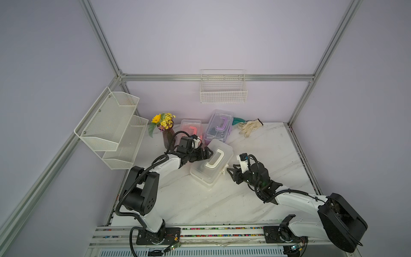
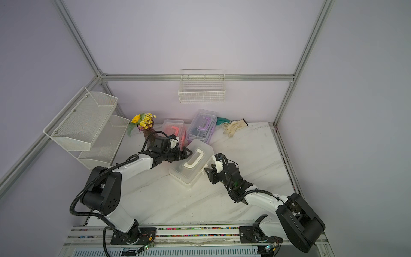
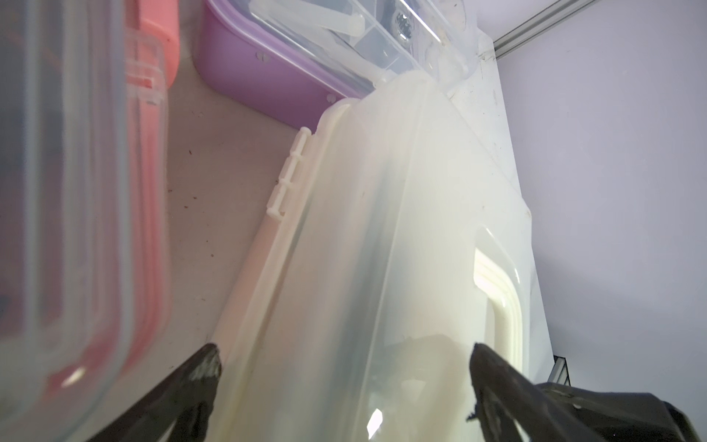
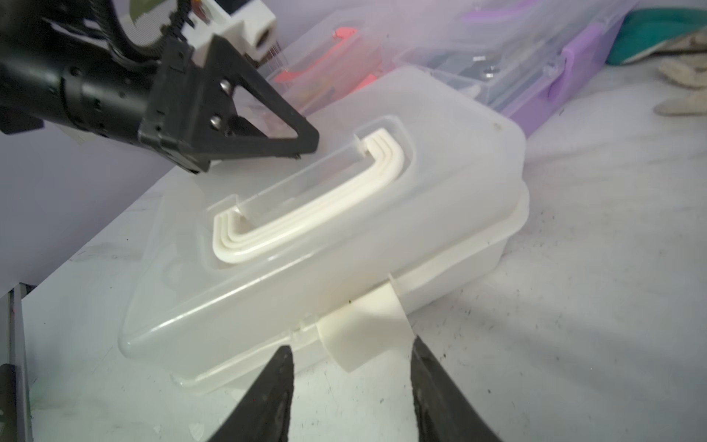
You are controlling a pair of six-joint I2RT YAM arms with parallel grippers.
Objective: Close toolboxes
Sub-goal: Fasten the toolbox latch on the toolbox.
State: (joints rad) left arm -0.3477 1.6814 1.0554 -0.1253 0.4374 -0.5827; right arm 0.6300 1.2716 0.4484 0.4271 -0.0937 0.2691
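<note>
Risking sliding the white toolbox point(image 1: 211, 169), on the desk point(image 1: 266, 155) beside the purple toolbox point(image 1: 219, 128), instead of snapping its loose latch point(image 4: 363, 333), with the right tool point(image 4: 351, 346) half apart, empty, and the left tool point(image 1: 208, 153) spread wide over the lid point(image 4: 440, 172).

No legible text, label, brand, number or sign in any view. Plain lid and base on the white toolbox point(image 4: 440, 183) just ahead of the right gripper point(image 4: 351, 343) fingertips; equally unmarked the purple toolbox point(image 4: 574, 57) and pink toolbox point(image 4: 333, 46) beyond.
</note>
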